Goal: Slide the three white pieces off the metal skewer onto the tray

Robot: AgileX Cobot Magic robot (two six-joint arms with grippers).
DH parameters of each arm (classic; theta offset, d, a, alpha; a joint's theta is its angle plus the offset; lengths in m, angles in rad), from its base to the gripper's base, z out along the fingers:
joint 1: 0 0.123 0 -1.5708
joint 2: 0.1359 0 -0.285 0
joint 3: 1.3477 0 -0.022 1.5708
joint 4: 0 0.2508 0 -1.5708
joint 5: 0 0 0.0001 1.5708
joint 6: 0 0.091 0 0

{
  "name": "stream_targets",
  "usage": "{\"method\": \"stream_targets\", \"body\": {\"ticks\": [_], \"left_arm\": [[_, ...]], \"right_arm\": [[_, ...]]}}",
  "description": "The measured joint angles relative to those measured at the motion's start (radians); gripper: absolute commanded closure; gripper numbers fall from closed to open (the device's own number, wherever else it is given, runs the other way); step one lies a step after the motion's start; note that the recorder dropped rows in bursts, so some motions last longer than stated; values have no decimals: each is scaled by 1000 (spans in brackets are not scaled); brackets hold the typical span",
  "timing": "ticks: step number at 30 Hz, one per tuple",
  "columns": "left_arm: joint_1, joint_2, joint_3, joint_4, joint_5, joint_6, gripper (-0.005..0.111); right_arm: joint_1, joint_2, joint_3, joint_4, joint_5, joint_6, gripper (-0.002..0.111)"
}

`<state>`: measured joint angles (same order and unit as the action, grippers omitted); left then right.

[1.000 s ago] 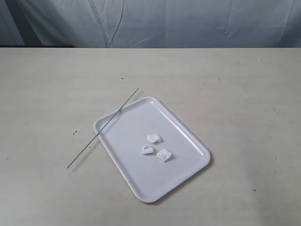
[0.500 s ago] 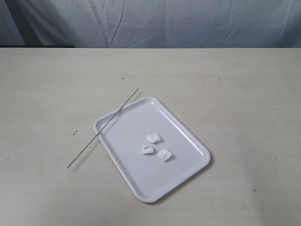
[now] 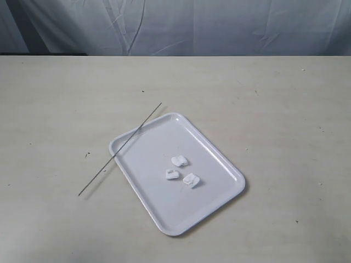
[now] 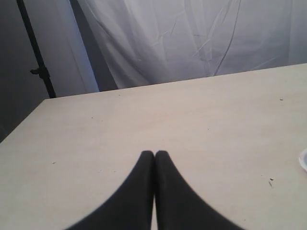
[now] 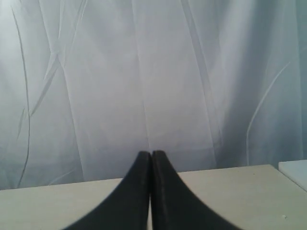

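The white tray [image 3: 219, 159] lies on the table a little right of centre, turned at an angle. Three white pieces [image 3: 179, 161] [image 3: 171, 174] [image 3: 191, 179] rest loose on its floor, close together. The thin metal skewer [image 3: 101, 173] lies bare, slanting from the table across the tray's far left corner. Neither arm shows in the exterior view. My left gripper [image 4: 154, 154] is shut over bare table with nothing in it; a sliver of the tray [image 4: 303, 160] shows at that view's edge. My right gripper [image 5: 151, 154] is shut and empty, facing the backdrop.
A pale cloth backdrop [image 3: 219, 24] hangs behind the beige table [image 3: 285, 98]. A dark stand pole [image 4: 34, 52] stands beyond the table's corner in the left wrist view. A white block's corner [image 5: 295, 171] sits at the edge of the right wrist view.
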<state>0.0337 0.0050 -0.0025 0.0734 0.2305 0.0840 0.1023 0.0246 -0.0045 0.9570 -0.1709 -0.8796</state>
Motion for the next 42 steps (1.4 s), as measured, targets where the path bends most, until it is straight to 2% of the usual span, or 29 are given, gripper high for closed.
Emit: {"method": "stream_targets", "body": {"ticks": [4,6,8,10,13,17,42], "left_arm": [[0,0,0,0,0,-92,107],[0,0,0,0,0,-112,107],[0,0,0,0,0,-114,107],[0,0,0,0,0,-118,107],[0,0,0,0,0,-114,107],[0,0,0,0,0,-62,107],[0,0,0,0,0,-76,107]], "right_arm": [[0,0,0,0,51,-3,109],[0,0,0,-64,104,69,109],[0,0,0,-304,156,307,109],[-33,0,0,-648,269,637,109],[-90,-8,5,-831,446,794,109],[-97,-17,5,-875,471,847,109],[-97,-17,5,-901,481,899,109]]}}
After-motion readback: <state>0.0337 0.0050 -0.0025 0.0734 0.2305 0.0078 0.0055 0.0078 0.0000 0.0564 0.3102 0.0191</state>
